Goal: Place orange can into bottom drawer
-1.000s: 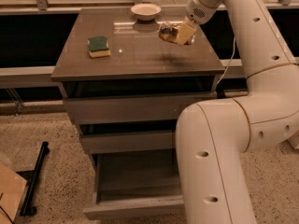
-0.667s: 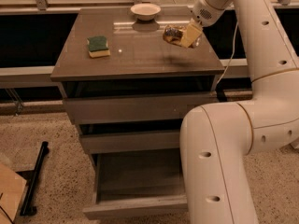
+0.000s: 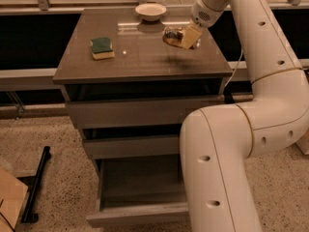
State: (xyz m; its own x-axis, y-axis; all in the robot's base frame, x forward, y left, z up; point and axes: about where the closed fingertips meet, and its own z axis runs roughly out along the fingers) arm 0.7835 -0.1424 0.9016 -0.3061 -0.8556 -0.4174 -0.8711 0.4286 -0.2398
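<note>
My gripper (image 3: 179, 37) hangs over the right part of the cabinet top, shut on the orange can (image 3: 171, 36). The can is held lifted off the surface, lying sideways between the cream fingers (image 3: 190, 36), with its shadow on the top below. The bottom drawer (image 3: 140, 211) is pulled out wide open at the foot of the cabinet, and what shows of its inside is bare. My arm's large white links cover the drawer's right side.
A green-and-yellow sponge (image 3: 102, 48) lies on the left of the cabinet top (image 3: 140, 57). A cream bowl (image 3: 150, 11) stands at the back. The two upper drawers (image 3: 135, 112) are slightly ajar. A black stand (image 3: 36, 185) lies on the floor at left.
The gripper with the can has barely moved. The view has not moved.
</note>
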